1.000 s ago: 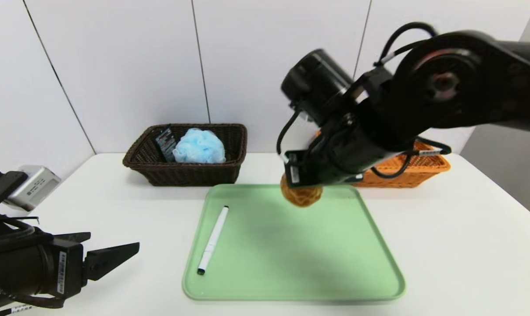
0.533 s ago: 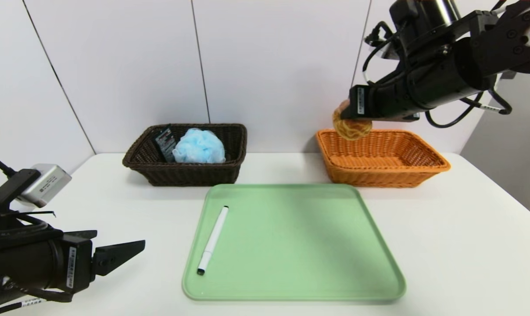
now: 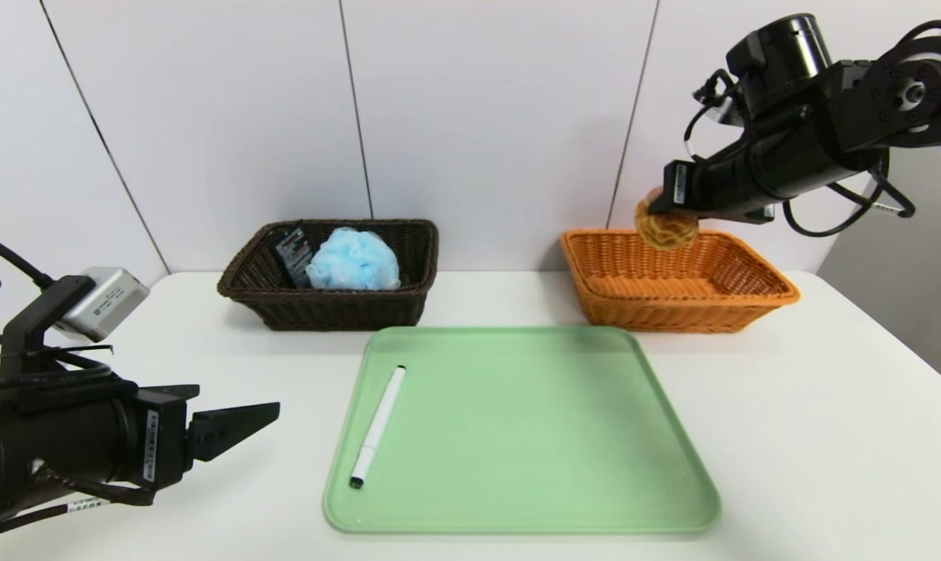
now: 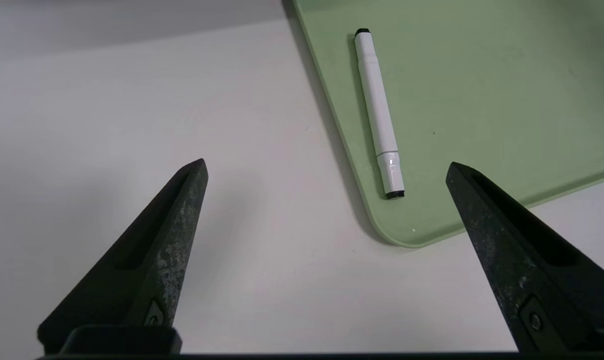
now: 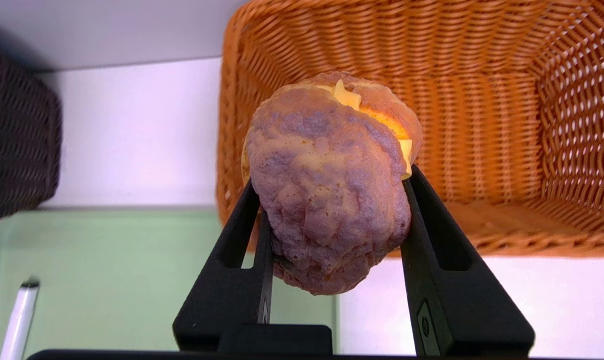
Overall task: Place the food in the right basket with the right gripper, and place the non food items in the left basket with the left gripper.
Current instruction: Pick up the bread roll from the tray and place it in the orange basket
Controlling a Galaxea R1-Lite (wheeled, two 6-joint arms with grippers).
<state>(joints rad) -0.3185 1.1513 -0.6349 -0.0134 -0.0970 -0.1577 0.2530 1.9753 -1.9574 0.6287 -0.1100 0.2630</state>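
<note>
My right gripper [image 3: 659,212] is shut on a golden-brown bun [image 3: 665,226], holding it in the air above the orange basket [image 3: 751,296] at the back right. In the right wrist view the bun [image 5: 332,185] sits squeezed between both fingers over the orange basket [image 5: 482,125]. A white marker [image 3: 377,426] lies on the left side of the green tray [image 3: 556,483]. My left gripper [image 3: 252,425] hovers open low over the table, left of the tray. In the left wrist view the marker [image 4: 378,112] lies ahead of the open left gripper [image 4: 327,172].
The dark brown basket [image 3: 346,312] at the back left holds a blue bath pouf [image 3: 354,261] and a dark packet [image 3: 293,253]. A white wall stands right behind both baskets.
My right arm carried the bun up from the tray's far edge and rightward, until it hangs over the orange basket. My left gripper crept a little toward the tray.
</note>
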